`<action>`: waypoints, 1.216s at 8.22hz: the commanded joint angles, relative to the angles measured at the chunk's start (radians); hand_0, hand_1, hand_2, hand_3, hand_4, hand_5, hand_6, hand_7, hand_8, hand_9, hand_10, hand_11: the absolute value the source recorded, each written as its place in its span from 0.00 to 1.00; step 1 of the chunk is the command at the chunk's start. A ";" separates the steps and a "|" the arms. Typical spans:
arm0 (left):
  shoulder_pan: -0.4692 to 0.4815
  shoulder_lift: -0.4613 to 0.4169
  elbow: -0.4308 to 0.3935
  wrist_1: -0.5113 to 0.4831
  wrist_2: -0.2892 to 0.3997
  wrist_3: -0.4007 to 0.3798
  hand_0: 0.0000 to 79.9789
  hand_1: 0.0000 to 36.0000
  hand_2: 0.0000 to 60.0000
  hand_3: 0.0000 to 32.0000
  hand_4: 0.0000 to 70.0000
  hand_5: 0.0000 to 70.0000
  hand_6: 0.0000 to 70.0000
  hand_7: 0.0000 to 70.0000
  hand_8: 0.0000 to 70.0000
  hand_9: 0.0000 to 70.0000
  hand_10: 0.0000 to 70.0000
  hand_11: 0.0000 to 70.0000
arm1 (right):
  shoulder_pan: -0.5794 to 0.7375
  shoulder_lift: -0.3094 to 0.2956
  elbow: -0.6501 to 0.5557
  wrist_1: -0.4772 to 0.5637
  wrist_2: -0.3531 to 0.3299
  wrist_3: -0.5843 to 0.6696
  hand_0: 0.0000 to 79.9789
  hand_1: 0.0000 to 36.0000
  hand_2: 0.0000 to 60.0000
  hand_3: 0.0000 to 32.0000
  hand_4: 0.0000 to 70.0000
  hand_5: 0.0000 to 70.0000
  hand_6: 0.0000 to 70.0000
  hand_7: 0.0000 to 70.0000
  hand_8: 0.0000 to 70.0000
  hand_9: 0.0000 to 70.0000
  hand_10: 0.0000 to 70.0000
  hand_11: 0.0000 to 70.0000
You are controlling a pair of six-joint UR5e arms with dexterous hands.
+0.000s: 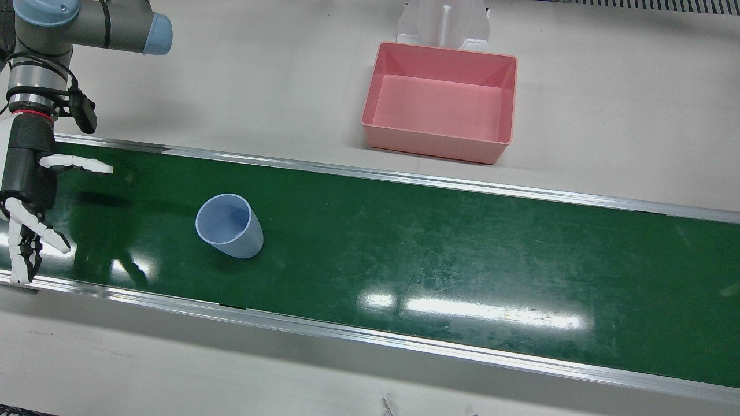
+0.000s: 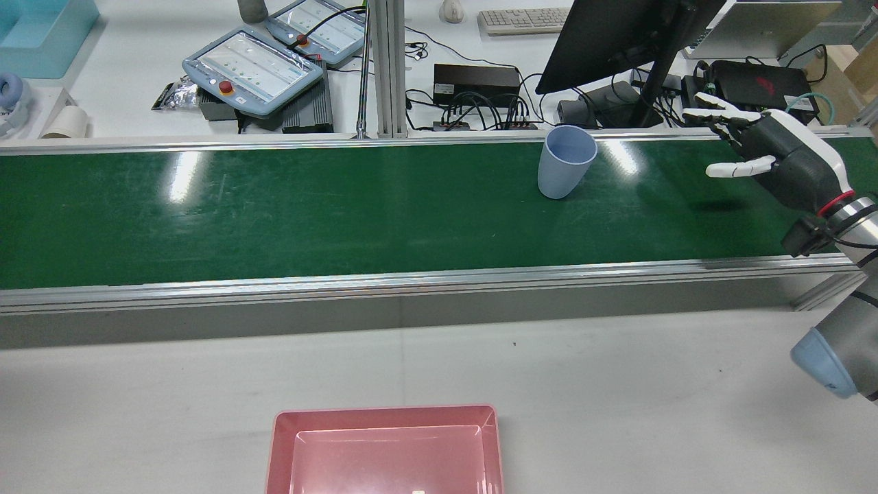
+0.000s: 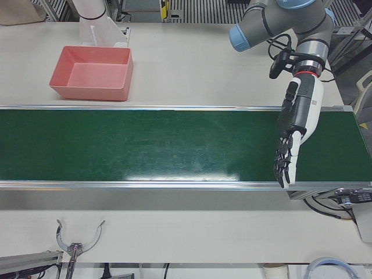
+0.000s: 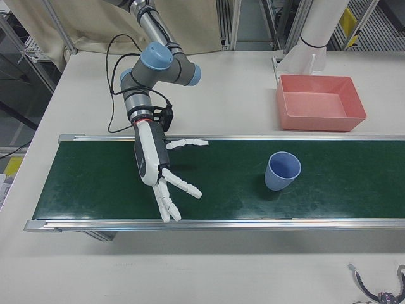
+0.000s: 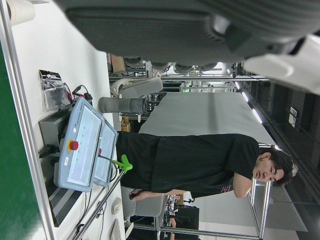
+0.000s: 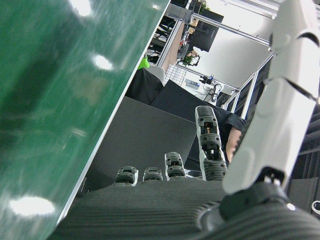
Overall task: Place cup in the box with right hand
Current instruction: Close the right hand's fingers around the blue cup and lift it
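A pale blue cup (image 1: 228,226) stands upright on the green conveyor belt (image 1: 462,248); it also shows in the rear view (image 2: 564,161) and the right-front view (image 4: 282,171). My right hand (image 1: 29,196) is open and empty, fingers spread, just above the belt and well apart from the cup, toward the belt's end; it shows too in the rear view (image 2: 775,158) and the right-front view (image 4: 158,171). The pink box (image 1: 433,147) sits empty on the white table beyond the belt. My left hand (image 3: 293,133) is open and empty over the belt's other end.
The belt has raised metal rails (image 1: 404,176) along both sides, between the cup and the box. A white arm pedestal (image 1: 444,23) stands right behind the box. Teach pendants (image 2: 254,65) and a monitor (image 2: 617,34) lie across the belt from the box.
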 commanded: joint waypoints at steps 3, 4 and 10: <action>0.000 0.000 0.001 0.000 0.000 0.000 0.00 0.00 0.00 0.00 0.00 0.00 0.00 0.00 0.00 0.00 0.00 0.00 | -0.020 0.005 0.001 0.000 0.000 -0.008 0.62 0.42 0.18 0.03 0.17 0.07 0.05 0.20 0.02 0.07 0.03 0.07; 0.000 0.000 0.001 0.000 0.000 0.000 0.00 0.00 0.00 0.00 0.00 0.00 0.00 0.00 0.00 0.00 0.00 0.00 | -0.024 0.006 0.001 -0.002 0.000 -0.008 0.62 0.39 0.12 0.06 0.19 0.07 0.05 0.21 0.01 0.07 0.03 0.07; 0.000 0.000 0.001 0.000 0.000 0.000 0.00 0.00 0.00 0.00 0.00 0.00 0.00 0.00 0.00 0.00 0.00 0.00 | -0.021 0.005 0.000 -0.002 0.012 0.004 0.64 1.00 1.00 0.00 0.80 0.24 0.49 1.00 0.75 1.00 0.58 0.85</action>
